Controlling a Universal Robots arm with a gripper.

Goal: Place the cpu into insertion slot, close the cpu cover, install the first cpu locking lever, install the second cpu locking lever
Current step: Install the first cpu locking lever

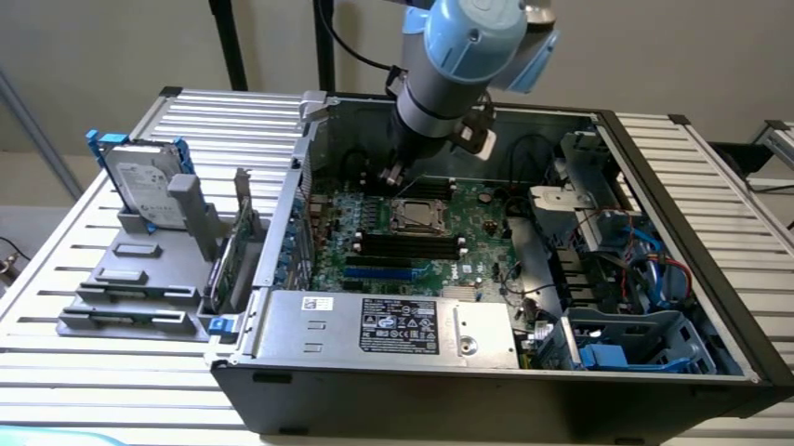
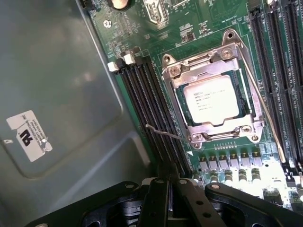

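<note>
Hovering pinched together, the end effector (image 2: 168, 174) faces the cpu (image 2: 217, 100) — print blurry from the wrist view.

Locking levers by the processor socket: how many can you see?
2. One lever juts from the cover's corner across the memory slots beside it; the other lever runs along the cover's opposite side. Parts of either may be hidden.

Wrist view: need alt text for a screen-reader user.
The cpu sits under the closed cpu cover on the green board. The gripper, jaws shut, is close to a thin wire lever jutting over the black memory slots.
</note>
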